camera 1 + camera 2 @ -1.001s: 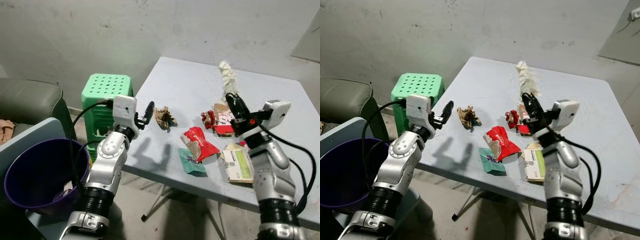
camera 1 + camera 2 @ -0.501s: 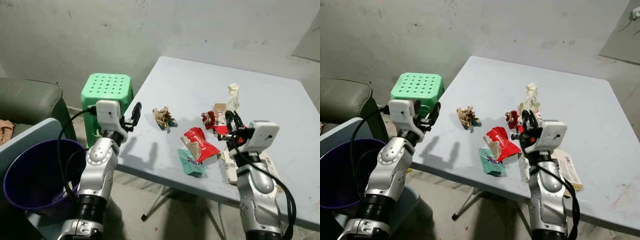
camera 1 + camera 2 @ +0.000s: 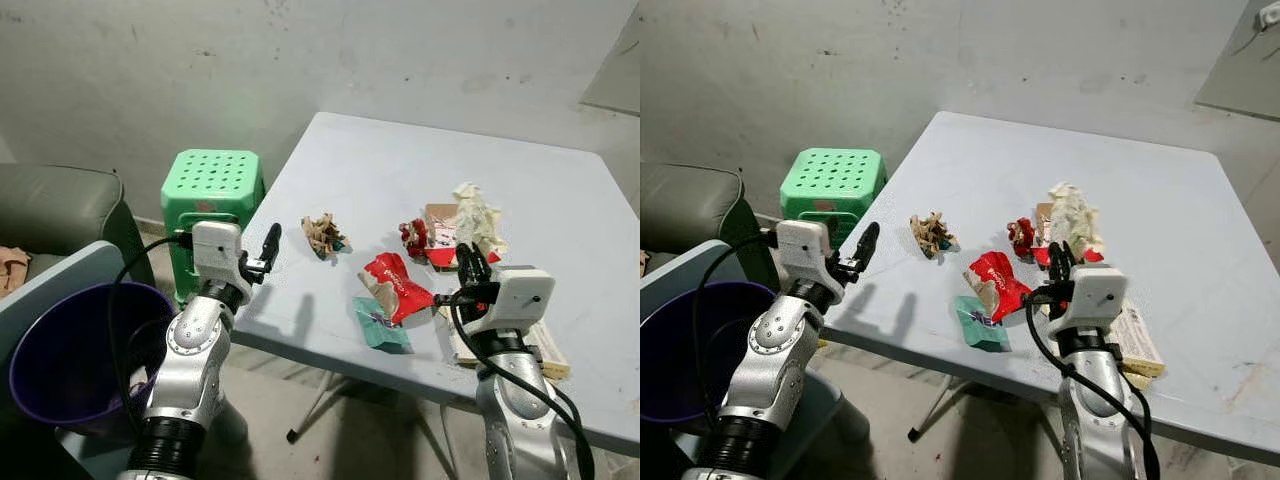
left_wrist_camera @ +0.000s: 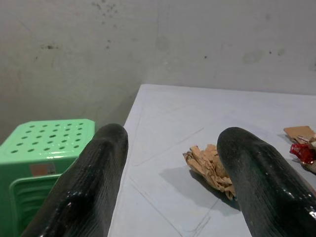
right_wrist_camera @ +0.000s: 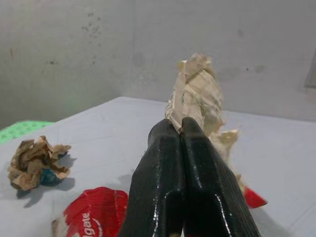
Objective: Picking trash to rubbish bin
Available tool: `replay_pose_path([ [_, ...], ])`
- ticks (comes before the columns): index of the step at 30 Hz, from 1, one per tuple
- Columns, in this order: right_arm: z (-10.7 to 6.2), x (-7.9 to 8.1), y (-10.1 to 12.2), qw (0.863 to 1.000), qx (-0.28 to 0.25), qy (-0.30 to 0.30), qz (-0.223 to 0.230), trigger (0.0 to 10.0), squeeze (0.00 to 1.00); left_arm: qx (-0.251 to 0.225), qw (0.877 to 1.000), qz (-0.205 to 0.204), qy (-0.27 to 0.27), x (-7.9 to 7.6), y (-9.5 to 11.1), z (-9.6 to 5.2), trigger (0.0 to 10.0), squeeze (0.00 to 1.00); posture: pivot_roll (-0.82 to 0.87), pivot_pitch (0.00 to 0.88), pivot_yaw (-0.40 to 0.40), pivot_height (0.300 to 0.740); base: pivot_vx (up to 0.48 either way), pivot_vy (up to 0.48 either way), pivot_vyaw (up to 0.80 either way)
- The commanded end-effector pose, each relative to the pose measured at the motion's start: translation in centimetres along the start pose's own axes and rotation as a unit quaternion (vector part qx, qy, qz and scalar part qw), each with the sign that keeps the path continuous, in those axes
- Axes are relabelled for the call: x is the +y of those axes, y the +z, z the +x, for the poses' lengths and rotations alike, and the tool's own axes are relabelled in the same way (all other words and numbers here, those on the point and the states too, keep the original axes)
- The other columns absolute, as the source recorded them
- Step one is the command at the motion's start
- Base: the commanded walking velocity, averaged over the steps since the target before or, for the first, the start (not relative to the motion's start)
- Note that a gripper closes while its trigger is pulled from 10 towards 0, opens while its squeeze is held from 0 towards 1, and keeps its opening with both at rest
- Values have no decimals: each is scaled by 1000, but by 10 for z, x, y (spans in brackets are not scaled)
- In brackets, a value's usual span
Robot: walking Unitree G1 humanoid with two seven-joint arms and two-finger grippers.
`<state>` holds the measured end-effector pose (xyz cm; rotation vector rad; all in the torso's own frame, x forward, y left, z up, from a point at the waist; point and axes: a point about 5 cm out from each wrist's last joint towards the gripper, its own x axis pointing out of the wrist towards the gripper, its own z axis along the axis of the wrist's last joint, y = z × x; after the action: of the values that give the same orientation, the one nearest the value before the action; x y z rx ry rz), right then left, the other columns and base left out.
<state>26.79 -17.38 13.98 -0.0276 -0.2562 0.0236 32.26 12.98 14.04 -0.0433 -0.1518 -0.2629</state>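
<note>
Right gripper [image 5: 181, 129] clamped tight on a crumpled cream paper wad [image 5: 196, 94], fingers pressed together with only a thin corner of the paper pinched at the tips; the wad [image 3: 476, 215] sits low over the counter [image 3: 380, 160], among the litter near the front edge. Judgement: the pinch looks shallow, so the carry toward the bin wants a steady lift straight up before any swing, and no quick wrist turns, or the paper may slip out. Left gripper [image 3: 268, 248] held off the counter's left edge, fingers [image 4: 94, 168] apart and empty, pointing toward a crumpled brown paper ball [image 3: 322, 234] that lies alone near that edge. Purple rubbish bin [image 3: 60, 350] stands on a light blue chair at the robot's left, well apart from the right arm; the route there crosses the robot's own front and the left arm, which is likely the main obstruction. Directly beneath and beside the held wad: red wrapper [image 3: 398, 284], green packet [image 3: 380, 326], a flat printed carton [image 3: 510, 340] and small red-and-white scraps [image 3: 428, 236], any of which a low sweep could drag. Green plastic stool [image 3: 212, 190] stands between counter and bin.
</note>
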Motion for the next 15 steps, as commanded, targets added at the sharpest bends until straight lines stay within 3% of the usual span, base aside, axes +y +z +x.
replay_pose_path([
  [1,1,-3,4,1000,-1,-4,-18,10000,0,-7,1000,3,-5,3,7,5,10000,0,-35,0,-27,740,0,0,0],
  [4,1,-3,2,1000,4,-9,-17,10000,0,-14,1000,7,-4,9,13,9,10000,0,-32,0,-29,740,0,0,0],
  [15,0,7,-1,1000,13,16,-19,10000,0,0,1000,5,-15,1,5,1,10000,0,-26,0,-31,740,0,0,800],
])
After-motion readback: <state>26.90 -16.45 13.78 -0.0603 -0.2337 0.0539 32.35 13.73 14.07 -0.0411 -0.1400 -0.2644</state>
